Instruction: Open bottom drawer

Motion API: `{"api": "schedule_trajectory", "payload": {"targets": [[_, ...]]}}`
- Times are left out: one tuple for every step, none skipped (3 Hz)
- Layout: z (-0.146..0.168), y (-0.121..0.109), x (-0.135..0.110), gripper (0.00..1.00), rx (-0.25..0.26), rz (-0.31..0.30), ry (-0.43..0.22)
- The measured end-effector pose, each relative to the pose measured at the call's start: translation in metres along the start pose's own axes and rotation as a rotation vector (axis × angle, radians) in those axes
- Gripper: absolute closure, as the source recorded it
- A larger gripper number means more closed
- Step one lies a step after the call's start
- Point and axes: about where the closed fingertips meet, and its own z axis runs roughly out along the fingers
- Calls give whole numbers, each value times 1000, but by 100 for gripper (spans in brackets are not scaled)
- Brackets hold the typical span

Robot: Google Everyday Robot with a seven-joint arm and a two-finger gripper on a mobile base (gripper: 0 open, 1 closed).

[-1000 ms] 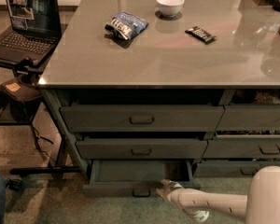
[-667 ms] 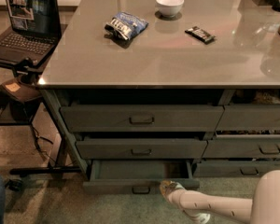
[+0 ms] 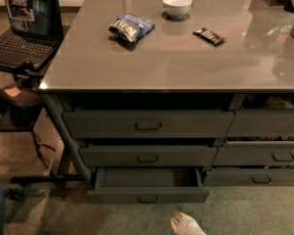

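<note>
**A:** Where is the tool point(image 3: 178, 222)?

**B:** At the very bottom of the view, over the carpet point(image 3: 245, 214). Its pale tip points up toward the drawers, and it touches nothing.

**A:** Clenched or released?

**B:** I cannot tell. Only its tip shows.

**A:** And the bottom drawer point(image 3: 117, 195)?

**B:** Just above the tool and a little to its left, apart from it. It stands pulled out, with its slim front forward of the fronts above and its inside floor in view. Its small handle point(image 3: 148, 199) sits mid-front, up and left of the tool.

**A:** What lies beyond that?

**B:** Straight above the bottom drawer is the middle drawer point(image 3: 103, 156), and over that the top drawer point(image 3: 98, 124). Both sit further back. The grey worktop point(image 3: 186, 67) is well above the tool. On it a white bowl point(image 3: 177, 5) stands almost directly above the tool at the far edge. A snack bag point(image 3: 131, 26) lies to the upper left, and a dark bar point(image 3: 209, 36) to the upper right. A laptop point(image 3: 24, 26) stands open on a side stand, far up and left.
</note>
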Motion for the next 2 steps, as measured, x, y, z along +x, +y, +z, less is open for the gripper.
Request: {"api": "schedule_trajectory", "payload": {"targets": [[-9, 5, 8, 81, 4, 12, 11], [-8, 4, 7, 58, 3, 10, 10]]}}
